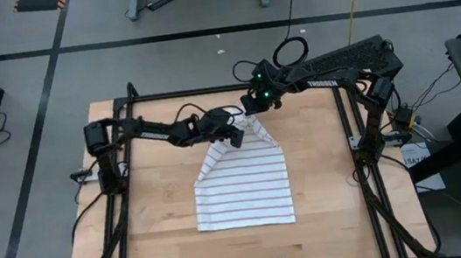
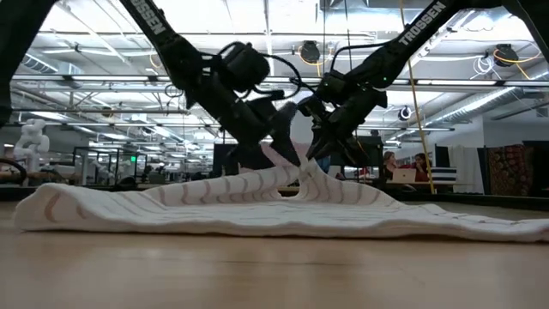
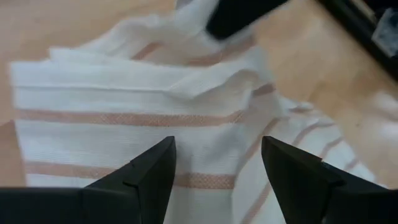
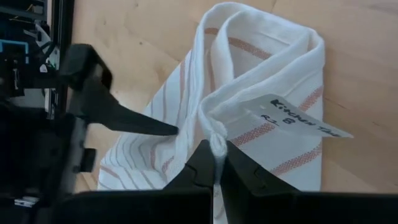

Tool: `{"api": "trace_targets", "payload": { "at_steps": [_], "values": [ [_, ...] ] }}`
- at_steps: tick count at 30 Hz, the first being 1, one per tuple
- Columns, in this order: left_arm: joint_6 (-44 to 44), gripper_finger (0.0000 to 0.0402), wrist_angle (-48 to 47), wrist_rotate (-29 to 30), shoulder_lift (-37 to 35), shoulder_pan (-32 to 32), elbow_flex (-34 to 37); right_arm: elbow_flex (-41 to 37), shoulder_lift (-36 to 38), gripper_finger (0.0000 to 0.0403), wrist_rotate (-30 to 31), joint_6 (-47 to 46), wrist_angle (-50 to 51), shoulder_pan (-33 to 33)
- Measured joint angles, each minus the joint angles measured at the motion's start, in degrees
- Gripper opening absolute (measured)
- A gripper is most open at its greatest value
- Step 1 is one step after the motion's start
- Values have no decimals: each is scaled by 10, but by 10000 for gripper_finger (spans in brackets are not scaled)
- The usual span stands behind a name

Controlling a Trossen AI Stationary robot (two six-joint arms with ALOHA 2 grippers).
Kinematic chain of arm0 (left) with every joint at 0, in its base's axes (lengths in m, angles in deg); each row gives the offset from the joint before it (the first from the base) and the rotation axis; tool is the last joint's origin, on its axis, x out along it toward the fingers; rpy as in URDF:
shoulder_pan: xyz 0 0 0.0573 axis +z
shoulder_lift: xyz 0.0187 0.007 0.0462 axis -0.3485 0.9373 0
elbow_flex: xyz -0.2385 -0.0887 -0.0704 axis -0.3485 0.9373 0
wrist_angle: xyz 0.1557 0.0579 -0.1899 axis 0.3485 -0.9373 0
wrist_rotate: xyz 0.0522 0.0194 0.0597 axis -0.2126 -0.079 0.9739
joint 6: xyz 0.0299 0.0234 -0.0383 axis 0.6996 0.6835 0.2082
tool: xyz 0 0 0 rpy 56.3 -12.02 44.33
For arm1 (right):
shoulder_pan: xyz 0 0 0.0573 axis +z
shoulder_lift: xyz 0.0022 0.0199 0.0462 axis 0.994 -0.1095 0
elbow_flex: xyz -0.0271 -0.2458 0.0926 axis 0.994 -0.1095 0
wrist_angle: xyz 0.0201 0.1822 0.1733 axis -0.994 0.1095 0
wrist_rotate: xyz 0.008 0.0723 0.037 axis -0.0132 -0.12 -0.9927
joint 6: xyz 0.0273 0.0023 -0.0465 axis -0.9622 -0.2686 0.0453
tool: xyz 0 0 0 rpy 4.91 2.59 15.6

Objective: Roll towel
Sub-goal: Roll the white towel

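towel corner pinched in right claw; left claw spread just above it.

The word TROSSEN stands in white capitals along the right arm, readable from above, and again on that arm in the level view across the bench. The small white tag on the towel carries dark handwriting that seems to begin "Kitchen", with a second line too unclear to make out.
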Motion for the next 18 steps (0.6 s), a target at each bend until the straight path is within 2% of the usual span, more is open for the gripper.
{"api": "trace_targets", "payload": {
  "at_steps": [2,4,6,8,9,14,18],
  "values": [
    [0,232,-6,-9,19,3,-8,0,0,2,0,0,0,0],
    [0,199,-6,-18,39,6,-21,0,0,2,0,0,0,0],
    [-4,136,-10,-29,55,10,-33,0,0,2,0,0,0,0],
    [-18,52,-15,-37,61,16,-42,0,0,2,-3,0,0,-4],
    [-25,27,-19,-39,61,21,-46,0,0,2,-12,0,0,-7],
    [-28,5,-26,-36,37,48,-59,0,4,2,-43,19,18,-41],
    [-10,6,-20,-84,9,68,-66,1,14,2,-46,40,37,-71]
  ]
}}
